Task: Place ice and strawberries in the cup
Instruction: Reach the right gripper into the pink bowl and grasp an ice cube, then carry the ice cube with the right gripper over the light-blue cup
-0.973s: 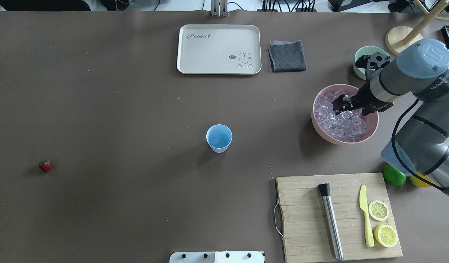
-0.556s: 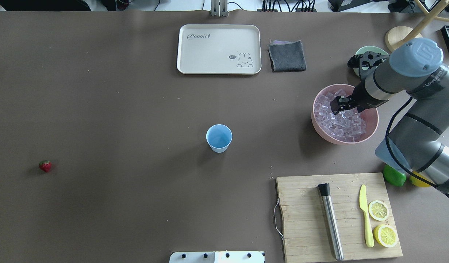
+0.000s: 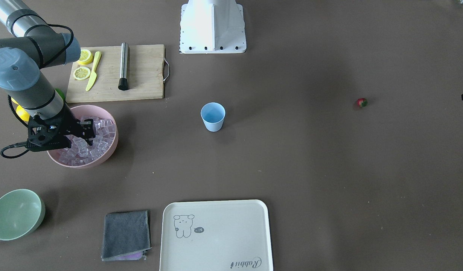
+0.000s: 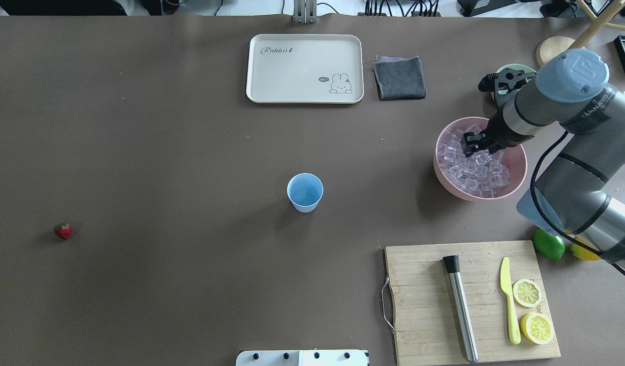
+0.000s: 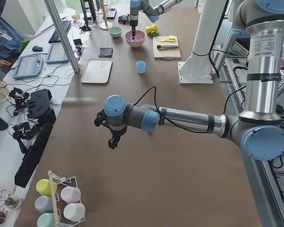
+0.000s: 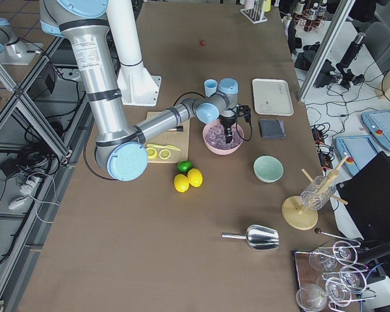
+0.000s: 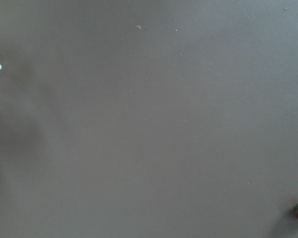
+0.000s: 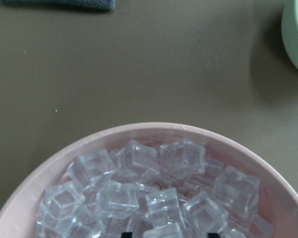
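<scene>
Inside pink round bowl (image 4: 470, 194), right gripper (image 4: 476, 144) fingers spread among clear glassy ice cubes (image 8: 139, 161). Centre on one cube, clench gently. Light blue tapered cup (image 4: 305, 192) stands mid-worktop (image 4: 190, 152), well apart.

Right gripper (image 4: 475, 146) pointing down, jaws apart

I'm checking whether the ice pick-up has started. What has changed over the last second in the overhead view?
The right gripper tipped steeper as its wrist swung toward the table's far side, and it stayed low over the ice in the pink bowl. Nothing has visibly been taken hold of or let go. The cup, which is empty, and the strawberry have not moved.
</scene>
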`<action>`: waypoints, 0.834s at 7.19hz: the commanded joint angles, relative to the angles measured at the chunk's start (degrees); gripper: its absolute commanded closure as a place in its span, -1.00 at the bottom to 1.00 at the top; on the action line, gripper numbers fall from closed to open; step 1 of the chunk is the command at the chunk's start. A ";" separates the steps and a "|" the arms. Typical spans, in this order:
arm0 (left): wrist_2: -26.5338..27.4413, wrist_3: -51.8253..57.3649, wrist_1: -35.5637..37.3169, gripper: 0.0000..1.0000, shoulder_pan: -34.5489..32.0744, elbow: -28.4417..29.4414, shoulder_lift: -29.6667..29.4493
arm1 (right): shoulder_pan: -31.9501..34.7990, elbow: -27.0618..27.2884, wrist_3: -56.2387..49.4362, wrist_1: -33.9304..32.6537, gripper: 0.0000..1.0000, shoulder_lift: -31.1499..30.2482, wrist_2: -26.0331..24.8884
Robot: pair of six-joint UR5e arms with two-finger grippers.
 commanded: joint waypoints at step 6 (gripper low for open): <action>-0.09 -0.09 0.09 -0.95 0.26 0.03 0.00 | 1.79 3.91 16.41 -13.97 1.00 12.31 2.51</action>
